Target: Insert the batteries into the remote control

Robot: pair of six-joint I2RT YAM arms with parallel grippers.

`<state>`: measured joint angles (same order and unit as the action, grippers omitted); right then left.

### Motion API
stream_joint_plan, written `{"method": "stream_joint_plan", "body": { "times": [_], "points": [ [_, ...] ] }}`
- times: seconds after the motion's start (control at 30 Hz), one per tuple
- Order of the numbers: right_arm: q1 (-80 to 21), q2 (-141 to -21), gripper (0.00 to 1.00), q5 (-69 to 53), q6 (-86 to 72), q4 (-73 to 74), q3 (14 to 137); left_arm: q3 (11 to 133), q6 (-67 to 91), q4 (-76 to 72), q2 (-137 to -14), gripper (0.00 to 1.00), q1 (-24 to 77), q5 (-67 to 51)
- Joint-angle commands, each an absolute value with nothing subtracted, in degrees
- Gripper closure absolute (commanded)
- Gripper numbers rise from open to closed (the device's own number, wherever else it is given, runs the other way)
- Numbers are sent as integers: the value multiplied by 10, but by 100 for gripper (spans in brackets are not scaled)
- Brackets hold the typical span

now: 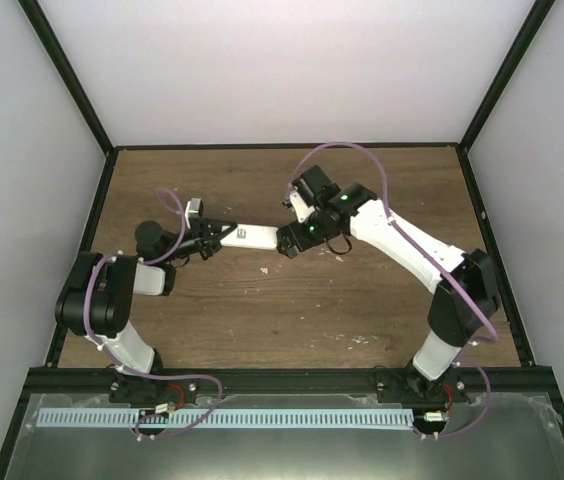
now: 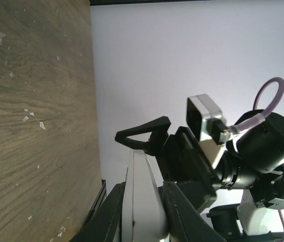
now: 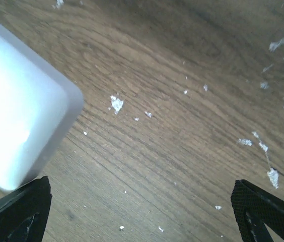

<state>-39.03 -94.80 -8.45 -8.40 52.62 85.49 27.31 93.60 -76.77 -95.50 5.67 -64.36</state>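
The white remote control (image 1: pixel 247 236) is held above the table between the two arms. My left gripper (image 1: pixel 214 236) is shut on its left end; in the left wrist view the remote (image 2: pixel 142 201) stands edge-on between the fingers of that gripper (image 2: pixel 142 189). My right gripper (image 1: pixel 290 240) is at the remote's right end. In the right wrist view its fingers are wide apart around bare wood (image 3: pixel 139 186), with the remote's rounded corner (image 3: pixel 16 111) at the upper left, outside the gap. The orange and purple batteries are out of view.
The brown wooden table (image 1: pixel 262 310) has pale chipped specks (image 3: pixel 116 103). A black frame and white walls close it in at the back and sides. The right arm's wrist camera (image 2: pixel 205 121) is close to the left gripper.
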Motion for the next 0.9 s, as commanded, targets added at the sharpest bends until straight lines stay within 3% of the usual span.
{"method": "stream_joint_plan", "body": {
  "times": [0.0,0.33,0.87],
  "points": [
    [-407,-987,5,-56,-101,552,894,288,895,-732,-934,100,59,-648],
    [-411,-1021,4,-28,-84,544,933,300,853,-673,-915,100,59,-670],
    [-393,-1005,2,-40,-51,519,899,300,869,-691,-914,100,58,-679]
  ]
}}
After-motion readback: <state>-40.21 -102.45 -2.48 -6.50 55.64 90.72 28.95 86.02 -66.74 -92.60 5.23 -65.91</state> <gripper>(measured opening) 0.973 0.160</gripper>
